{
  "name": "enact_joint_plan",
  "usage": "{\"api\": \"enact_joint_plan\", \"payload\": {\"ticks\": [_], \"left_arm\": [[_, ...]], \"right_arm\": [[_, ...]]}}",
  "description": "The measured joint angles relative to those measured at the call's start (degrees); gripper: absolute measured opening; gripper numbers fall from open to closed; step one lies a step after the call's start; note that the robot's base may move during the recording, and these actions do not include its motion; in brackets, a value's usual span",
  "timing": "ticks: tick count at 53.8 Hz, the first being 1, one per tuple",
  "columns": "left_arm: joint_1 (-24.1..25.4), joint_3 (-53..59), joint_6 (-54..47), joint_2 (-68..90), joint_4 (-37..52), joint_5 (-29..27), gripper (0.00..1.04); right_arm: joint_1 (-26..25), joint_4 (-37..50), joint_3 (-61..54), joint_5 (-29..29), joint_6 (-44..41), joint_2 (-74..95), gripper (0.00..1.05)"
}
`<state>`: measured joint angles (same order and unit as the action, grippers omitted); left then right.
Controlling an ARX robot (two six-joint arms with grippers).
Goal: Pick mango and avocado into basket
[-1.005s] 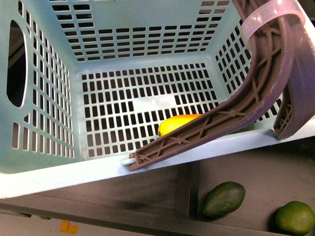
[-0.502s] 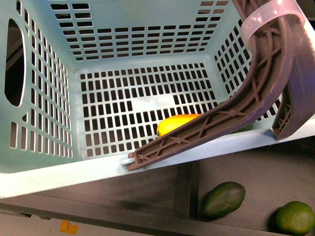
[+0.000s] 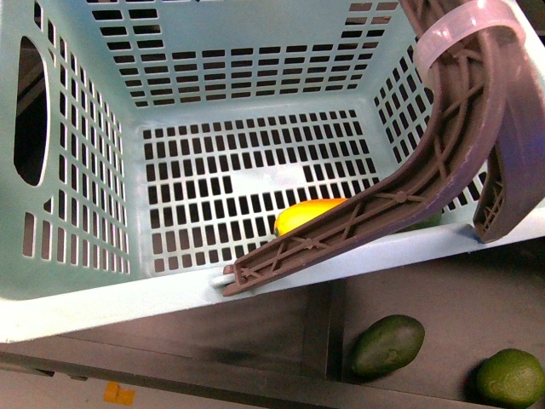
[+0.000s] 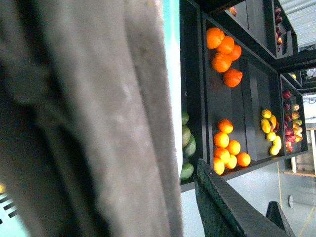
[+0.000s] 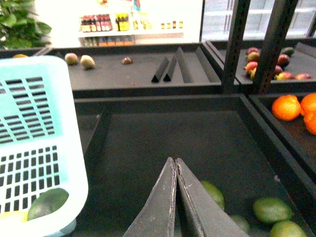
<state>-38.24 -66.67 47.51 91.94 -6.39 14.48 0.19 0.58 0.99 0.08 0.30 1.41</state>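
One turquoise basket (image 3: 77, 298) is sitting in the front view, holding one yellow mango (image 3: 308, 214). Below it one dark avocado (image 3: 388, 344) and one brighter green round fruit (image 3: 509, 378) are lying. The left wrist view is showing twelve oranges: five (image 4: 223, 55) in one compartment, seven (image 4: 228, 148) in another.

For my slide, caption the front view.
Mango lies in the basket; avocado waits outside on the dark shelf.

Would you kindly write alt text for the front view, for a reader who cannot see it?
A pale turquoise slotted basket fills the frame, with the yellow mango on its floor, partly hidden behind the brown ribbed handle. Below the basket, a dark green avocado and a brighter green fruit lie in a dark tray. No gripper appears.
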Motion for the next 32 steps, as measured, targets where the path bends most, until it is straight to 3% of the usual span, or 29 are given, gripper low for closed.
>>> {"api": "enact_joint_plan", "payload": {"ticks": [14,27,32], "left_arm": [[0.0,0.0,0.2,0.0,0.0,0.0,0.28],[0.0,0.0,0.0,0.0,0.0,0.0,0.28],[0.0,0.0,0.0,0.0,0.0,-0.1,0.28]], "right_arm": [[0.0,-0.5,0.0,0.0,-0.1,-1.0,0.03],[0.0,-0.5,0.0,0.0,-0.1,-1.0,0.4],[0.0,-0.5,0.0,0.0,-0.1,-1.0,0.62]]}}
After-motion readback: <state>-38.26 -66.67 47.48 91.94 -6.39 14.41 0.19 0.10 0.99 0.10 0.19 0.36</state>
